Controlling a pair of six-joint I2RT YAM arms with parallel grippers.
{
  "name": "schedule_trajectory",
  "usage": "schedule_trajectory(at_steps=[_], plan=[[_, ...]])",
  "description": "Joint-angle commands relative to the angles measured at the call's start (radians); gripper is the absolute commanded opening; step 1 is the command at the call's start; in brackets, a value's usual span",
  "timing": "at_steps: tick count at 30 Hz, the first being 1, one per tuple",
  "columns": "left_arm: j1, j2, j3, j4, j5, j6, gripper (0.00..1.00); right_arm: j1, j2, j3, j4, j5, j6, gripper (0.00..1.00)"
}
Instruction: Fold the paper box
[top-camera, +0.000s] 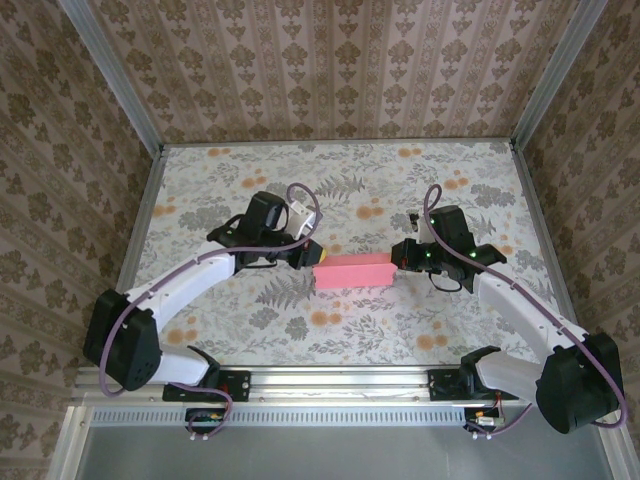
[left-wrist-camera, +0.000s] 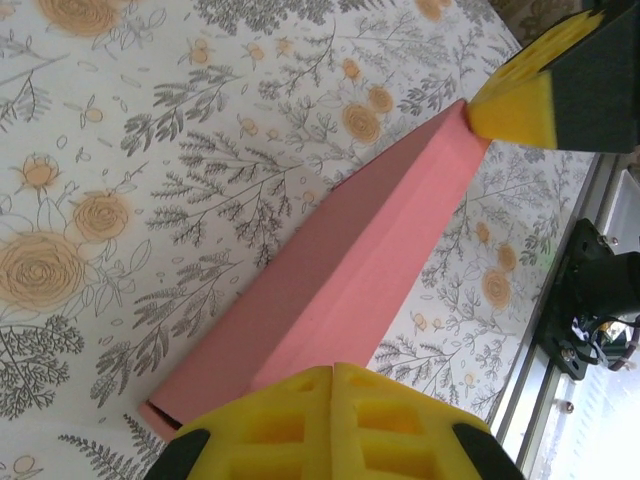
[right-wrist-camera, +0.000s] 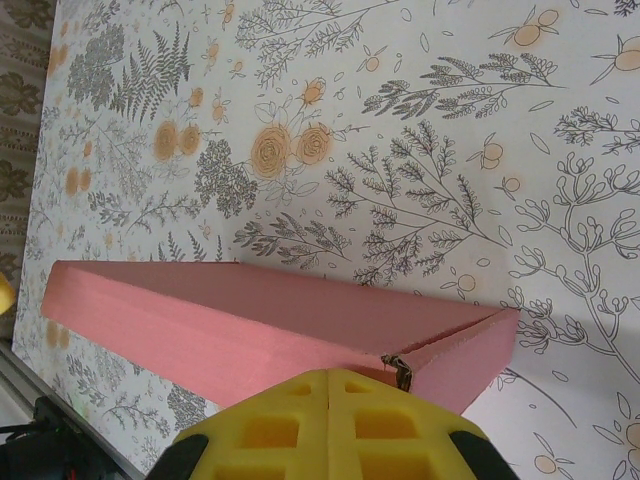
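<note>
The paper box (top-camera: 355, 270) is a pink, closed, long shallow box lying on the flowered table (top-camera: 330, 170) between the two arms. My left gripper (top-camera: 312, 252) is shut, its yellow tips touching the box's left end, with nothing between the fingers. In the left wrist view the box (left-wrist-camera: 370, 250) runs away from my left gripper (left-wrist-camera: 333, 368) to the right gripper (left-wrist-camera: 515, 105) at its far end. My right gripper (top-camera: 398, 258) is also shut, against the right end. In the right wrist view its tips (right-wrist-camera: 328, 372) meet the box (right-wrist-camera: 250, 310) near a slightly gaping corner seam (right-wrist-camera: 400, 368).
Patterned walls (top-camera: 60, 150) enclose the table on three sides. A metal rail (top-camera: 340, 380) with both arm bases (top-camera: 215, 385) runs along the near edge. Bare tabletop lies behind and in front of the box.
</note>
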Motion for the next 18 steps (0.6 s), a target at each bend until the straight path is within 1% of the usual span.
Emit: schedule_trajectory(at_steps=[1, 2, 3, 4, 7, 12, 13, 18], plan=[[0.012, 0.021, -0.030, -0.015, 0.039, 0.000, 0.03, 0.001, 0.009, -0.035, -0.066, 0.017, -0.017, 0.01], [0.014, 0.024, -0.033, -0.015, 0.039, 0.000, 0.03, 0.001, 0.010, -0.035, -0.066, 0.019, -0.017, 0.01], [0.014, 0.025, -0.037, -0.015, 0.069, 0.001, 0.03, 0.001, 0.011, -0.037, -0.065, 0.019, -0.016, 0.01], [0.014, 0.025, -0.041, -0.015, 0.075, 0.002, 0.02, 0.001, 0.012, -0.037, -0.063, 0.019, -0.015, 0.01], [0.018, 0.028, -0.055, -0.016, 0.078, 0.005, 0.02, 0.001, 0.018, -0.037, -0.058, 0.017, -0.014, 0.01], [0.024, 0.030, -0.086, -0.019, 0.052, 0.016, 0.01, 0.002, 0.020, -0.036, -0.058, 0.018, -0.012, 0.01], [0.024, 0.029, -0.094, -0.019, 0.023, 0.018, 0.01, 0.001, 0.021, -0.036, -0.059, 0.018, -0.014, 0.01], [0.026, 0.023, -0.137, -0.006, -0.014, 0.040, 0.01, 0.001, 0.022, -0.052, -0.054, 0.028, -0.013, 0.01]])
